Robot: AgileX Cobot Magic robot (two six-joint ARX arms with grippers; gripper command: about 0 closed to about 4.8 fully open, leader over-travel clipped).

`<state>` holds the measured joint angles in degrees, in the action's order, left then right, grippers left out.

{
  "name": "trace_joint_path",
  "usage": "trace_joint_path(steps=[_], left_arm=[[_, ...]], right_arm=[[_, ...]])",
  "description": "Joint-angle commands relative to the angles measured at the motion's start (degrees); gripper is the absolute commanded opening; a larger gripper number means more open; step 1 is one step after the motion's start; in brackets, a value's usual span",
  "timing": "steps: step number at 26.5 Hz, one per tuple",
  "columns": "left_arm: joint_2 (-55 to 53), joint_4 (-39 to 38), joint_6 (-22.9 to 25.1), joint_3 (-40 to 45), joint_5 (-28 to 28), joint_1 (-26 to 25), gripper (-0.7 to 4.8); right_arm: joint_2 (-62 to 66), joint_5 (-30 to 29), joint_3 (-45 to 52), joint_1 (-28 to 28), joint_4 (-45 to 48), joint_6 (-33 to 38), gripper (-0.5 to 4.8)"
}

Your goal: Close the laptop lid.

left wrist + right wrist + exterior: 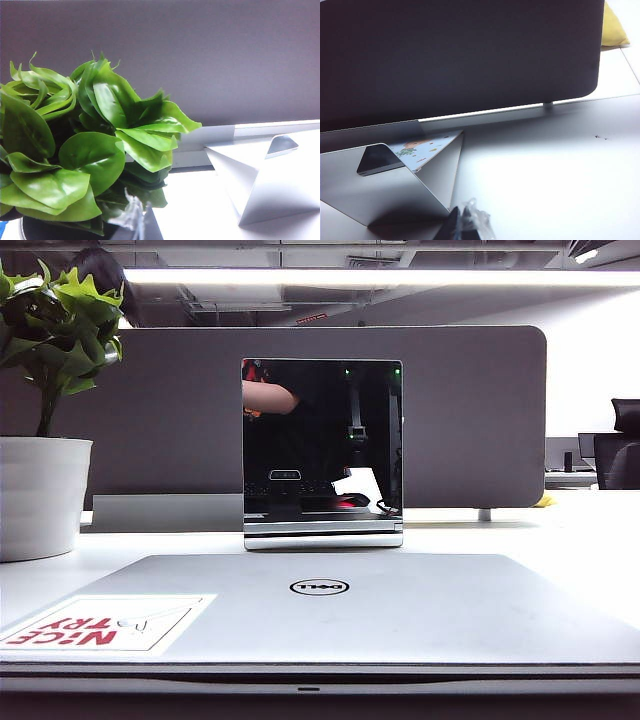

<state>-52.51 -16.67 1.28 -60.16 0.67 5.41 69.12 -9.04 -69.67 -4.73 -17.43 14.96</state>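
**A:** What can't you make out?

**B:** Neither arm shows in the exterior view. The left end effector (134, 222) appears only as dark fingertips with a clear plastic wrap at the edge of its wrist view, just beside the green leafy plant (85, 150). The right end effector (462, 225) is cropped the same way, near a folded silver-grey metal stand (385, 192). The tips of each sit close together or touching with nothing held between them, but I cannot tell their true opening.

**A:** And the lid?

**B:** The large thin silver-grey laptop lid (400, 610) lies flat down on its base on the white tabletop (560, 540), black oval logo (319, 587) up and the white sticker with red lettering (105, 625) at its left corner. The near edge is partly cut off. Behind it stands a small upright glossy black panel (322, 440) with a silver base, in front of a grey divider (470, 410).
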Motion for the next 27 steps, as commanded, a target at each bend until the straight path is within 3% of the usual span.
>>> trace_joint_path(steps=[1,7,12,21,23,27], left_arm=[[0.24,3.06,-0.68,-0.20,0.20,-0.11,-0.05],[3.04,0.74,-1.16,-0.09,-1.73,-1.22,-0.05],[12.31,-0.81,-3.89,4.90,-8.55,-3.65,-0.05],[34.86,3.74,-6.45,25.73,-6.27,-9.51,-0.05],[39.01,5.44,-6.19,30.60,-3.21,-9.81,-0.05],[44.94,9.90,-6.27,39.56,-2.99,-9.81,-0.05]], right_arm=[[-0.22,0.00,-0.22,-0.04,0.96,-0.07,-0.01],[-0.22,0.07,-0.22,-0.04,0.94,-0.07,-0.01],[-0.22,0.07,-0.22,-0.04,0.96,-0.07,-0.01],[-0.22,0.04,-0.22,-0.04,0.96,-0.07,-0.01],[-0.22,0.02,-0.22,-0.04,0.96,-0.07,-0.01],[-0.22,0.04,-0.22,-0.04,0.94,-0.07,-0.01]])
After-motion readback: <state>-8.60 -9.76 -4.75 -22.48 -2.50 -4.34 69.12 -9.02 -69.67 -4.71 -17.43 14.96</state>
